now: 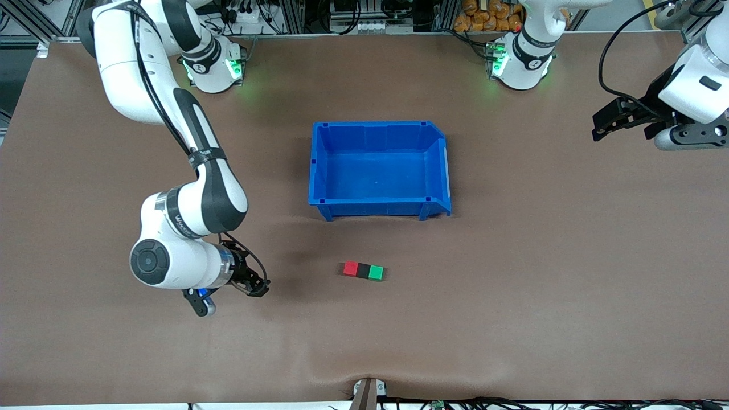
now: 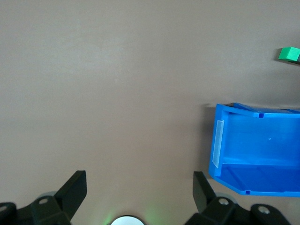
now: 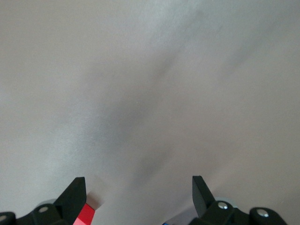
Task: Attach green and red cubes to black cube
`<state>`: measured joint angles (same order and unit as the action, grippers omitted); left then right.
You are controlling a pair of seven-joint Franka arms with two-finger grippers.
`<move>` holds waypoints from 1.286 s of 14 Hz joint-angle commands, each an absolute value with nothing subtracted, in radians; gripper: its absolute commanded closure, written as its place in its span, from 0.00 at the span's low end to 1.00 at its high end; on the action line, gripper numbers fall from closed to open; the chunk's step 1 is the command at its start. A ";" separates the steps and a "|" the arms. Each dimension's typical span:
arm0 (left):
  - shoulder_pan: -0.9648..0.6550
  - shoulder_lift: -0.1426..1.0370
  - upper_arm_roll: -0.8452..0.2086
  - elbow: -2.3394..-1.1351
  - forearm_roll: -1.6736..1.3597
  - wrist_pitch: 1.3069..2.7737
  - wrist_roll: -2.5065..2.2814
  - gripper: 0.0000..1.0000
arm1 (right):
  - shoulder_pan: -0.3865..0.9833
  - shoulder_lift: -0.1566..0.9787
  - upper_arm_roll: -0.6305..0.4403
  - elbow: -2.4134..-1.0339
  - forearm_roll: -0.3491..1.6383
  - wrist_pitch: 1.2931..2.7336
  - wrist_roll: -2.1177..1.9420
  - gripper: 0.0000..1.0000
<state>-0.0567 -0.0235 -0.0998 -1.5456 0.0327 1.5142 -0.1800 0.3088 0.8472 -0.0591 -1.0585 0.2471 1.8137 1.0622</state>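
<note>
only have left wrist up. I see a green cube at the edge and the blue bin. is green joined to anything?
Observer: Yes. In the front view the green cube sits flush against the black cube, with the red cube on the black cube's other face, all in one row on the table.
Operator: Row in the bin?
Observer: No. It lies nearer the front camera than the blue bin, apart from it.
Operator: Right gripper on it?
Observer: No. The right gripper is open, holds nothing, and sits off the row toward the right arm's end of the table.
Operator: Mine?
Observer: The left gripper is open and empty too, over bare table at the left arm's end.
</note>
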 commanded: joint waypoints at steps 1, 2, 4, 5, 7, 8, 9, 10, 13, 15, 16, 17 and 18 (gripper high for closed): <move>-0.058 -0.014 -0.100 -1.520 0.021 1.509 -0.192 0.00 | 0.296 0.825 -0.041 -1.072 0.204 1.795 1.032 0.00; -0.057 -0.014 -0.100 -1.523 0.021 1.509 -0.190 0.00 | 0.295 0.824 -0.041 -1.072 0.203 1.793 1.004 0.00; -0.049 -0.003 -0.100 -1.522 0.021 1.509 -0.180 0.00 | 0.290 0.818 -0.043 -1.072 0.202 1.792 0.960 0.00; -0.051 0.000 -0.100 -1.520 0.021 1.509 -0.179 0.00 | 0.285 0.815 -0.043 -1.074 0.204 1.790 0.953 0.00; -0.051 0.002 -0.100 -1.519 0.021 1.509 -0.178 0.00 | 0.281 0.804 -0.043 -1.072 0.196 1.770 0.910 0.00; -0.054 0.003 -0.100 -1.522 0.021 1.509 -0.176 0.00 | 0.278 0.804 -0.043 -1.074 0.196 1.757 0.866 0.00; -0.049 0.009 -0.100 -1.522 0.021 1.508 -0.175 0.00 | 0.275 0.802 -0.043 -1.074 0.196 1.750 0.833 0.00; -0.046 0.009 -0.100 -1.520 0.023 1.508 -0.173 0.00 | 0.272 0.796 -0.043 -1.074 0.196 1.743 0.824 0.00; -0.054 0.015 -0.100 -1.520 0.023 1.508 -0.176 0.00 | 0.259 0.773 -0.043 -1.074 0.167 1.729 0.760 0.00; -0.057 0.023 -0.100 -1.525 0.023 1.505 -0.186 0.00 | 0.252 0.755 -0.038 -1.075 0.134 1.726 0.712 0.00; -0.057 0.023 -0.100 -1.523 0.023 1.502 -0.190 0.00 | 0.245 0.746 -0.037 -1.077 0.132 1.723 0.694 0.00; -0.057 0.023 -0.100 -1.522 0.023 1.500 -0.192 0.00 | 0.235 0.746 -0.037 -1.075 0.133 1.701 0.681 0.00; -0.055 0.021 -0.100 -1.523 0.023 1.499 -0.190 0.00 | 0.226 0.744 -0.037 -1.075 0.132 1.675 0.670 0.00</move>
